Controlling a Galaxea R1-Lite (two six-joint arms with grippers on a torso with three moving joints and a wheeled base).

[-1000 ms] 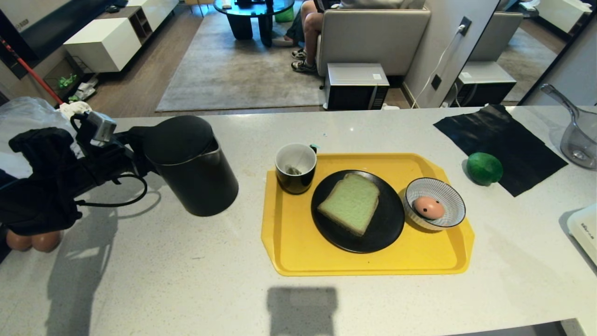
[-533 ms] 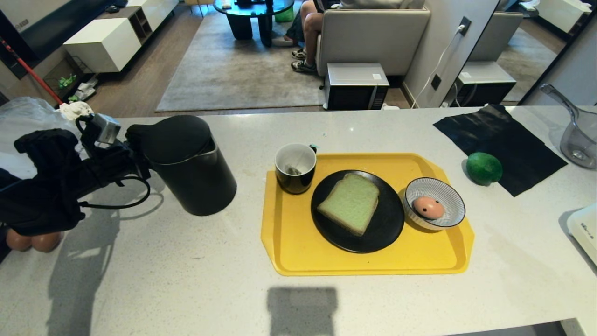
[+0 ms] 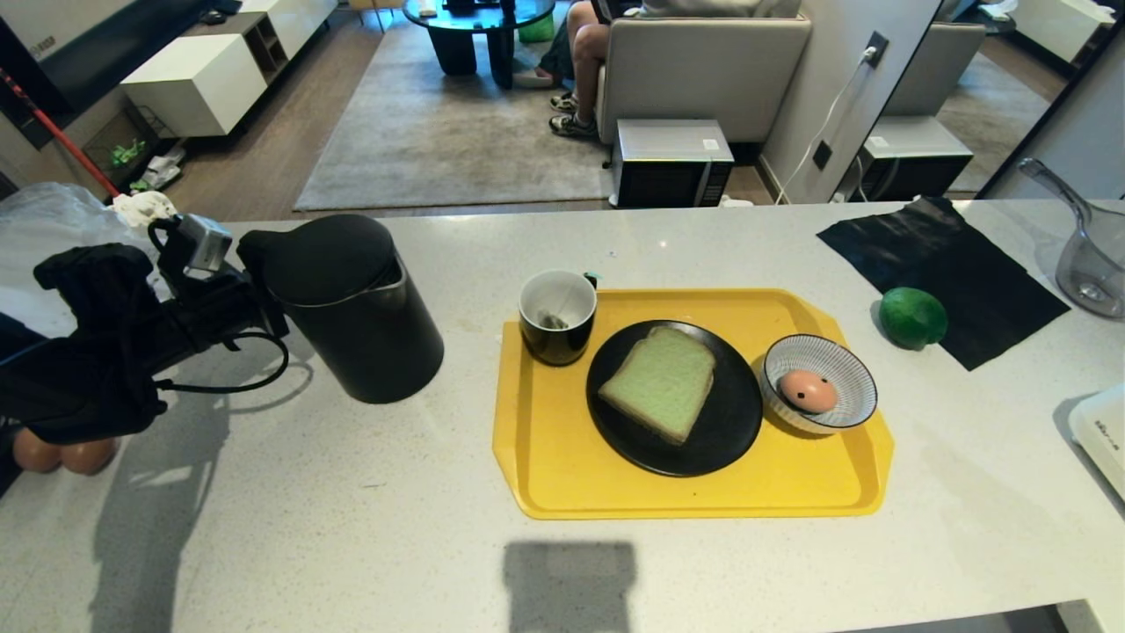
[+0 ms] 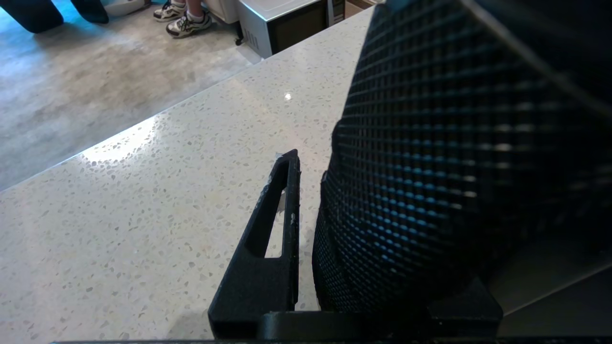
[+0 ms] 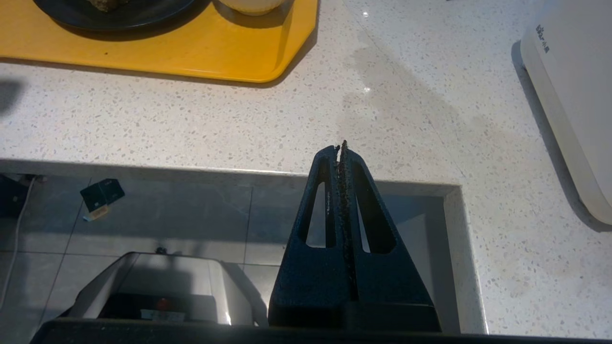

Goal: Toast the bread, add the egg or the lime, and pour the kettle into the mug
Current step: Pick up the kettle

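Jaws of left gripper (image 3: 250, 294) clamp kettle (image 3: 356, 308) handle; right gripper (image 5: 342, 148) closed.

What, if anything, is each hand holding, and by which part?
The left hand is closing around the kettle at its handle side; a firm hold cannot be confirmed. The right hand is shut and holds nothing.

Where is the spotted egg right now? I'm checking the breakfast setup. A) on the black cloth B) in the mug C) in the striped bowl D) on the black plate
C: the egg lies inside the striped bowl on the yellow tray, beside the plate.
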